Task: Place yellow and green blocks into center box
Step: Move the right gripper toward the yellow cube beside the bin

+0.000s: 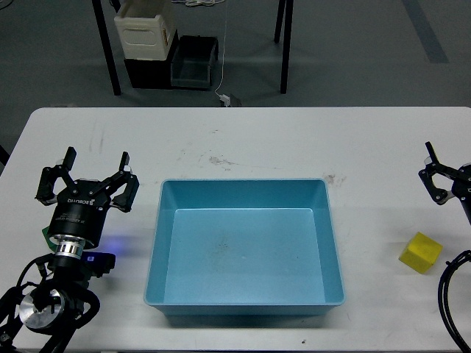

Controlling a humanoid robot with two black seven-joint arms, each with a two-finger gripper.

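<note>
On the far left, my left gripper (94,163) sits low over the white bench (243,140) with its fingers spread wide, nothing between them. There's a sliver of dark green peeking out just under the arm at its left side, which could be the green block (46,237), but it's mostly hidden so I can't say for sure.

In the middle is the blue tray (245,305), shallow with sloped walls and a rounded rim, and it looks bare inside, so I'd say neither block is in yet.

Over to the right, the yellow block (421,252) sits on the bench, well apart from the tray and near the right edge. It's a small bright cube, plain faces, turned a bit so a corner points toward me. My right gripper (436,175) is just above it at the frame edge, only partly in view, so I can't tell if it's spread or clenched.

If yellow goes first, I'd come straight down over it, line the fingers up with 2 flat faces instead of the corners, then lift clear of the rim before crossing over.
</note>
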